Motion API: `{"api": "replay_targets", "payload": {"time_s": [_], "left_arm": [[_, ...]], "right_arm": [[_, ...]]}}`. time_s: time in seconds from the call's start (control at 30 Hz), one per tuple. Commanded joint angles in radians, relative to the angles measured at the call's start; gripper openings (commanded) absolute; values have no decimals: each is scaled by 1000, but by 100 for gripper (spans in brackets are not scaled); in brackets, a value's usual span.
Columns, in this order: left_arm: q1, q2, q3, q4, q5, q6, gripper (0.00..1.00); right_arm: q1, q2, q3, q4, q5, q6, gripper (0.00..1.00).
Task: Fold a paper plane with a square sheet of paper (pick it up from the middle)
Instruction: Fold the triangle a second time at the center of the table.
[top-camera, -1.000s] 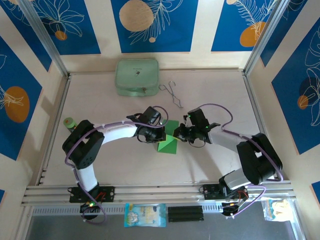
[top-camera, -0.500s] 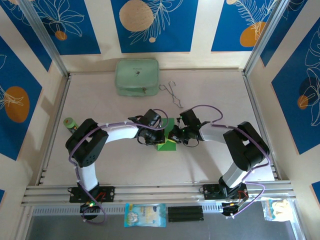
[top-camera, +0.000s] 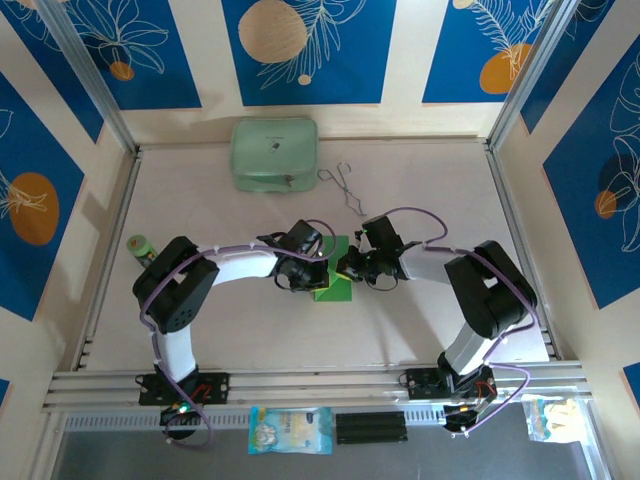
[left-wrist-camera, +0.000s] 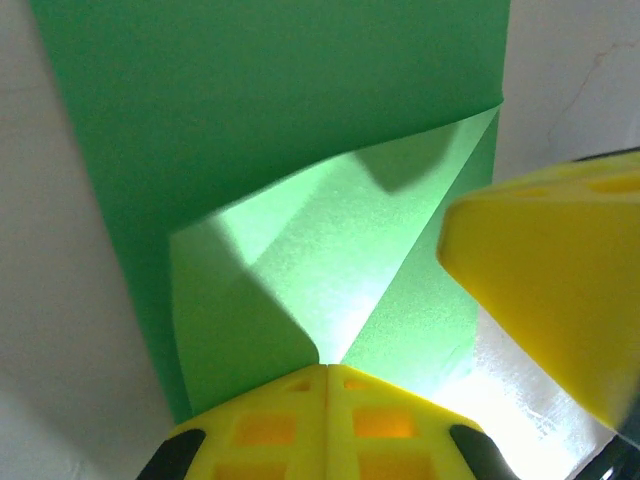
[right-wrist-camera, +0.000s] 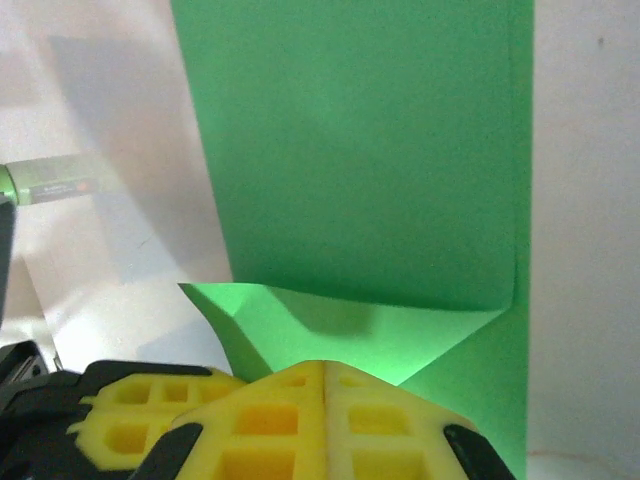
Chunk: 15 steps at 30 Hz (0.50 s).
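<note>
The square sheet of paper (top-camera: 337, 284) lies creased on the table between my two grippers. In the left wrist view the sheet of paper (left-wrist-camera: 270, 110) has a bright triangular flap raised over it, and the flap narrows to a point at the seam of my left gripper (left-wrist-camera: 327, 368), which is shut on that corner. My right gripper (right-wrist-camera: 326, 364) is shut too, its tip resting on the same flap's edge above the flat paper (right-wrist-camera: 360, 150). From above, the left gripper (top-camera: 318, 272) and right gripper (top-camera: 349, 272) nearly touch. No finished paper plane is in view.
A pale mint case (top-camera: 274, 153) and thin wire tongs (top-camera: 345, 187) lie at the back. A small green roll (top-camera: 139, 244) sits by the left rail. Snack packets (top-camera: 290, 430) lie in front of the arm bases. Metal rails border the table.
The right gripper has edged closer to the left gripper over the paper. The sheet's lower triangle has been folded in, so the paper looks smaller.
</note>
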Motion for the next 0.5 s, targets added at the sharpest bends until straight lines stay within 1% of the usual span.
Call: {"api": "replay_targets", "payload": {"time_s": [0.0,0.2,0.47], "left_arm": [[-8,12,-6,6,-6,-7,0],[-8,16,7,70,51,4,0],[-9,86,42,75,43,16,0]], "right_arm": [[-7,42,35,-6,-10,-9,4],[-11,90,32,-10,0,-10,3],[-11,103,10,-15,-2,-11,2]]}}
